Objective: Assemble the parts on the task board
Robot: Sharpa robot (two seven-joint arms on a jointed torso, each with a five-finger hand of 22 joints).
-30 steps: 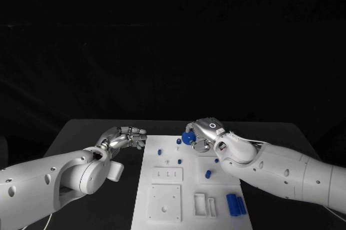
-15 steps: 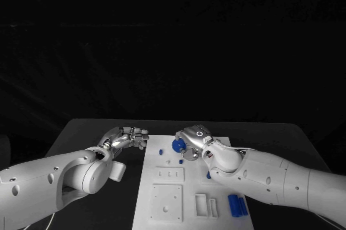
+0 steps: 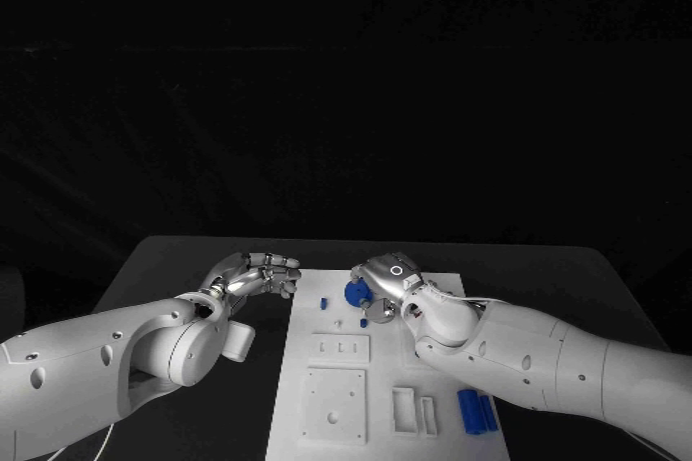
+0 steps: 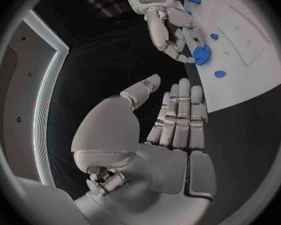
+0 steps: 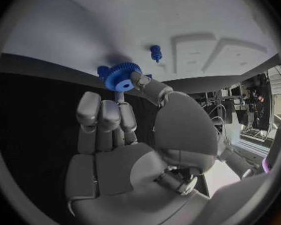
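Right hand (image 3: 382, 286) has carried the blue gear (image 3: 359, 295) leftward.

Black table (image 3: 173, 261): bears one white task board (image 3: 378, 401), lying flat at its middle and running from the far half to the near edge. Bare black surface lies to both sides of the board and beyond its far end.
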